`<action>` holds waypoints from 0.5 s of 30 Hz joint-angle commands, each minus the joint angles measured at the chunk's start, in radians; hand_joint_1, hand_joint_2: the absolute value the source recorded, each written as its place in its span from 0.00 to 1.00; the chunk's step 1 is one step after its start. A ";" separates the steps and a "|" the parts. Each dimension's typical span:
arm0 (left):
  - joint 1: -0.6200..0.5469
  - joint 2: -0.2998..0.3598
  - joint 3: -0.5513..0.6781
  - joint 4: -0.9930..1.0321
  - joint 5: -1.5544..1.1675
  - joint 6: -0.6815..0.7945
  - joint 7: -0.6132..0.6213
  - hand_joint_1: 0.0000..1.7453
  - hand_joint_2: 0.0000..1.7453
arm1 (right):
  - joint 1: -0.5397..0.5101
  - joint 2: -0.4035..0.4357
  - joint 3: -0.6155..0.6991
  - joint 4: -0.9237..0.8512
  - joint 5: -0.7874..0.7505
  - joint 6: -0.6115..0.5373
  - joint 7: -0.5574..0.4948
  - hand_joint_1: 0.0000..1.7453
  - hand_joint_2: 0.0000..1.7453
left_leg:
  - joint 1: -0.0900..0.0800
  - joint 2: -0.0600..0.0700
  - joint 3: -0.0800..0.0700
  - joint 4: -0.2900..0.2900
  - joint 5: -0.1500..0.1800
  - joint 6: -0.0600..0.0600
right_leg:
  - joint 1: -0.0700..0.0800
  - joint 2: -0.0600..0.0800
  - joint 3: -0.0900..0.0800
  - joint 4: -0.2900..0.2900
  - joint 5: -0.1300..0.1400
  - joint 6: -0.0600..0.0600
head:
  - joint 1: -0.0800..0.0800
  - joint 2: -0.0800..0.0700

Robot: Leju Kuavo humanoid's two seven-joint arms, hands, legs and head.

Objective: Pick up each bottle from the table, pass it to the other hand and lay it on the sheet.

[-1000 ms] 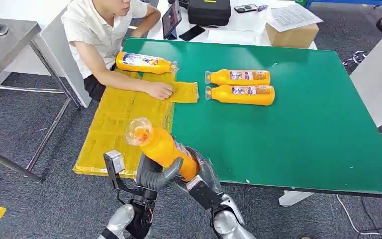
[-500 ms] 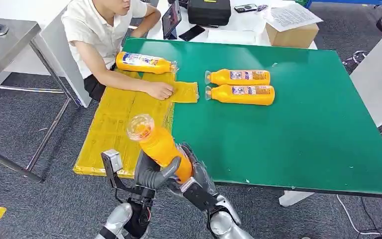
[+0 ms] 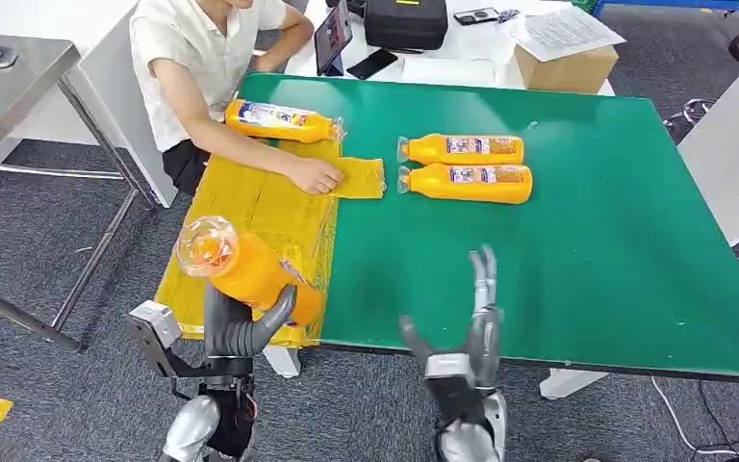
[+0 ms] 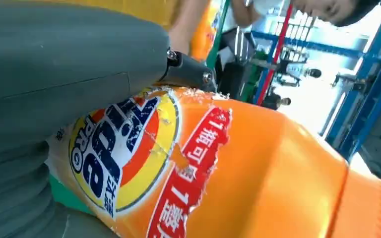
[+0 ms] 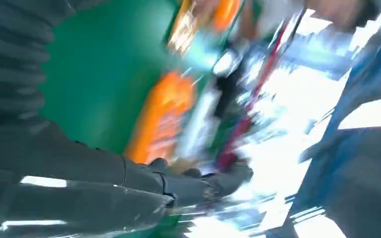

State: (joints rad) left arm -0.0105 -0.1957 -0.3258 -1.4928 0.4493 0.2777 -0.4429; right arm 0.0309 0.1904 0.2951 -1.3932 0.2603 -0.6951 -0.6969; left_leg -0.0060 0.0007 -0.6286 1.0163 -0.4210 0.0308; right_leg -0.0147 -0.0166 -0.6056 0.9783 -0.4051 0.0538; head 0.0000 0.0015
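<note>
My left hand point(image 3: 241, 332) grips an orange bottle point(image 3: 250, 269) above the near end of the yellow sheet point(image 3: 241, 226), its clear cap end tilted up and to the left. The left wrist view shows that bottle's label point(image 4: 129, 148) close against the grey thumb. My right hand point(image 3: 467, 332) is open over the near edge of the green table point(image 3: 587, 250), fingers spread and pointing up, holding nothing. Two more orange bottles point(image 3: 467, 149) point(image 3: 471, 183) lie side by side on the table. Another bottle point(image 3: 279, 120) lies at the sheet's far end.
A person sits at the far left corner, one hand point(image 3: 313, 175) resting on the sheet. A cardboard box point(image 3: 568, 67), a black case point(image 3: 404, 21) and a tablet point(image 3: 332, 37) stand on the white table behind. A metal table point(image 3: 10, 67) is far left.
The right hand has let go of the bottle and moved right, opening its fingers. The left hand has carried the bottle left, out over the sheet.
</note>
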 commanded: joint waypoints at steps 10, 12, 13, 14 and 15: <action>-0.183 0.123 -0.089 0.284 -0.750 0.301 0.051 1.00 1.00 | 0.044 0.074 -0.304 -0.223 -0.028 -0.003 -0.001 0.00 0.00 | 0.000 -0.002 0.004 -0.002 0.000 -0.002 | 0.000 -0.002 0.004 -0.001 0.000 -0.001 | -0.001 0.000; -0.227 0.139 -0.096 0.338 -0.884 0.318 0.079 1.00 1.00 | 0.026 0.069 -0.280 -0.193 -0.026 -0.003 -0.001 0.00 0.00 | 0.000 -0.001 0.005 -0.002 0.000 -0.002 | 0.000 -0.001 0.004 -0.001 0.000 -0.002 | 0.000 0.000; -0.244 0.145 -0.097 0.352 -0.966 0.314 0.107 1.00 1.00 | 0.021 0.060 -0.257 -0.180 -0.030 -0.003 -0.001 0.00 0.00 | 0.000 0.000 0.003 -0.001 0.000 -0.001 | 0.000 0.000 0.002 -0.001 0.000 -0.001 | -0.001 0.000; -0.264 0.154 -0.100 0.368 -1.030 0.324 0.129 1.00 1.00 | 0.017 0.058 -0.245 -0.168 -0.032 -0.003 -0.001 0.00 0.00 | 0.001 0.000 0.005 -0.002 0.000 -0.002 | 0.001 0.001 0.005 -0.001 0.000 -0.002 | 0.000 0.000; -0.294 0.162 -0.101 0.391 -1.137 0.323 0.184 1.00 1.00 | 0.013 0.051 -0.218 -0.151 -0.042 -0.003 -0.001 0.00 0.00 | 0.000 0.001 0.003 -0.001 0.000 -0.001 | 0.000 0.001 0.003 -0.001 0.001 -0.001 | -0.001 0.000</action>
State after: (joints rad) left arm -0.1062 -0.1327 -0.3640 -1.3744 -0.3276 0.5723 -0.3921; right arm 0.0888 0.2617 0.0137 -1.6052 0.2335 -0.7015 -0.6985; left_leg -0.0060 0.0018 -0.6283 1.0164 -0.4207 0.0307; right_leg -0.0146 -0.0163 -0.6057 0.9786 -0.4043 0.0538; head -0.0008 0.0015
